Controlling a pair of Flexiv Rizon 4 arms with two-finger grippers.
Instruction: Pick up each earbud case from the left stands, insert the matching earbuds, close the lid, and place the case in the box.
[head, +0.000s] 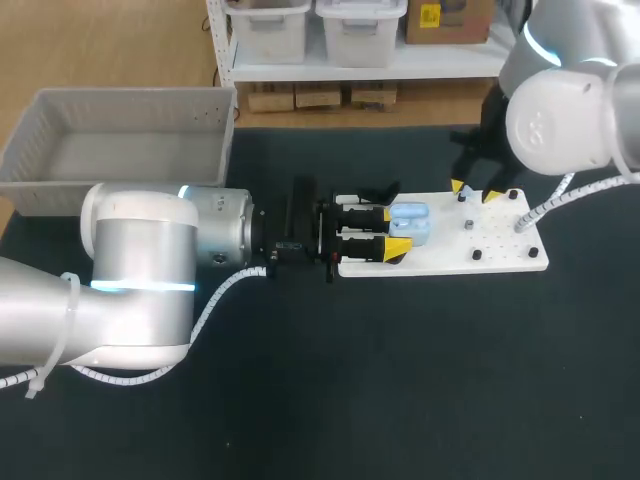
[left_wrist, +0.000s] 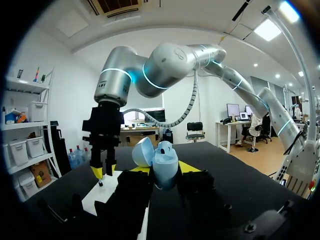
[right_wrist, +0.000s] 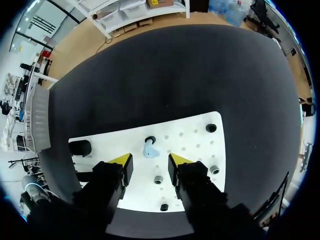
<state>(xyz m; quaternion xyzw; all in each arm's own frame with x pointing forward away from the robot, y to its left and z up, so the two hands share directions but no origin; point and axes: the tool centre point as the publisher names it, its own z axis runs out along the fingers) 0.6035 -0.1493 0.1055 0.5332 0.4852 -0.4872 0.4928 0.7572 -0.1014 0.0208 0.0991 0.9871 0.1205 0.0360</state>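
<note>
Black table all around, with a white board of small stands lying under both grippers. Squeezed between the two yellow tips of the left gripper: a pale blue earbud case, pinched from both sides. Held upright, with the lid tipped open, likely for dropping an earbud straight in from above.

Hanging just past the left gripper's tips, over the far part of the board: the right gripper, pointing down, fingers apart and holding nothing. Just ahead of the gap between those fingers, a small pale blue earbud sitting on its stand, not touched yet. Spread like that probably to come down around the earbud and pinch it from two sides.

Hard to tell about any earbud already inside the case, with the cup too hidden by the lid.

Well behind the left gripper, back beside its arm, a grey box sitting on the table, ready for the finished case. Next step, at a guess: grab the earbud, then carry it over to the open case. Lid closing and the trip to the box not yet done.
</note>
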